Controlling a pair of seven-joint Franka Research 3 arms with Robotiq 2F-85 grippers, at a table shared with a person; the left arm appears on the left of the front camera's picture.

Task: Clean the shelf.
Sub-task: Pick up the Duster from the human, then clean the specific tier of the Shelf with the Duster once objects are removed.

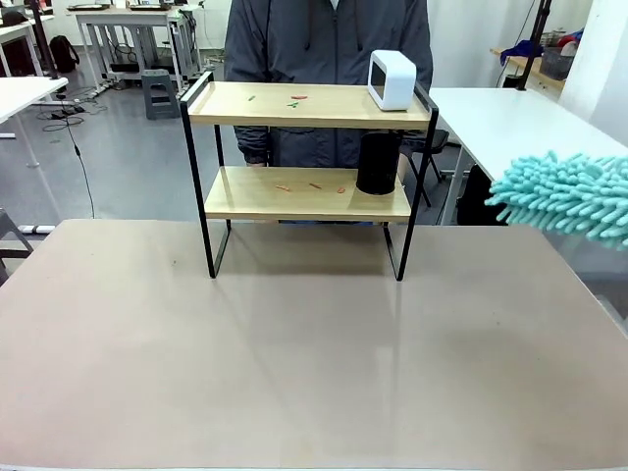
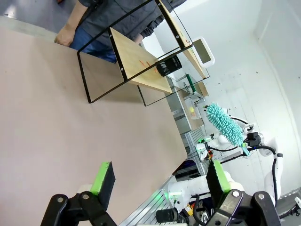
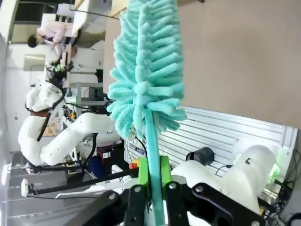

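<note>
Here my right gripper is clamped on the handle of a teal duster, held in the air at the right side of the table, well apart from the shelf. My left gripper hangs above the table, fingers spread, grasping nothing. The shelf stands at the table's far side before a person, with small scraps on both boards, a white box above and a black cylinder below.

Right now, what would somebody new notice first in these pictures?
The fluffy teal duster pokes in from the right edge, its handle clamped in the right gripper. Next comes the shelf at the far side of the table, with a white box on its top board, a black cylinder below, and small scraps on both boards.
</note>
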